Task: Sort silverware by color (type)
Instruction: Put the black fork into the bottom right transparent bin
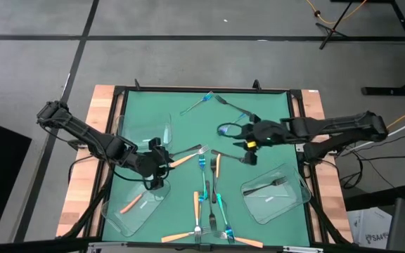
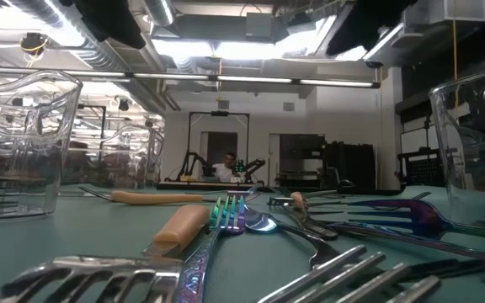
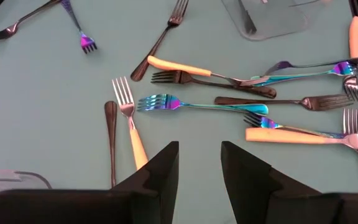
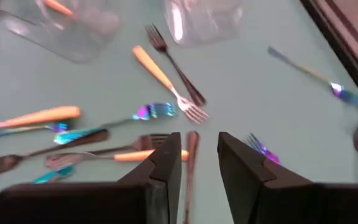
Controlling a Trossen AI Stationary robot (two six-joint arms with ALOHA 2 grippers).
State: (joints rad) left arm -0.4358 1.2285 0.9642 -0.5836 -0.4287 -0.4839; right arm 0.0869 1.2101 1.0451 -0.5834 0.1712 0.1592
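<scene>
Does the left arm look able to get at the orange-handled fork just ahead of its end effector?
Probably yes: the left end effector is open, and the orange-handled fork lies flat and uncovered just ahead.

Grey floor w/ dark seam lines around the desk, wood edges, green top. Orange cable far side. Room behind: ceiling strip lights, ducts, dark cabinets, black frame w/ a person seated at a far bench.
</scene>
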